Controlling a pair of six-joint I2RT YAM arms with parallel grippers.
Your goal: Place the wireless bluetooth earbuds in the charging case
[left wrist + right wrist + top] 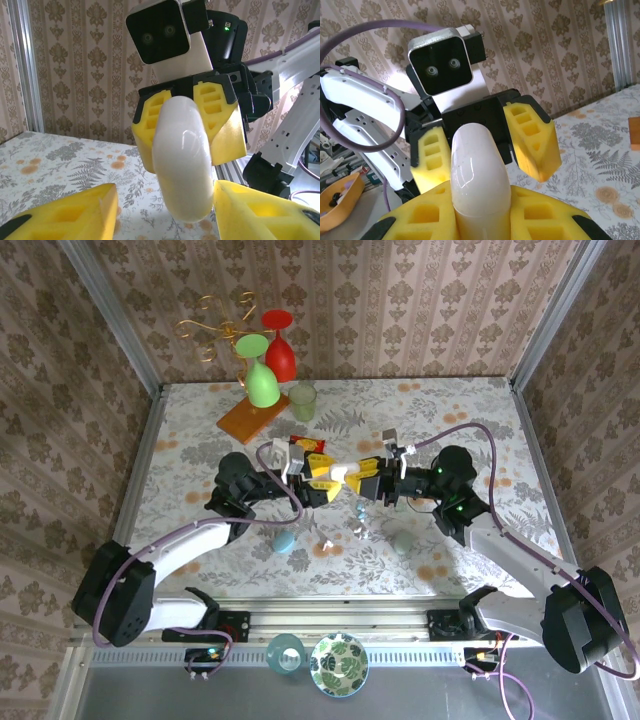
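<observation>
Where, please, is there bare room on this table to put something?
Bare: the table's far right corner behind the right tool, and its left edge beside the left tool. Crowded: the centre where they meet, and the far-left glasses.

No legible text, labels or numbers

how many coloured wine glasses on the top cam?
2. The green wine glass is at the table's far left, by the gold wire rack. The red wine glass is just behind it, to the right. None looks hidden.
</observation>
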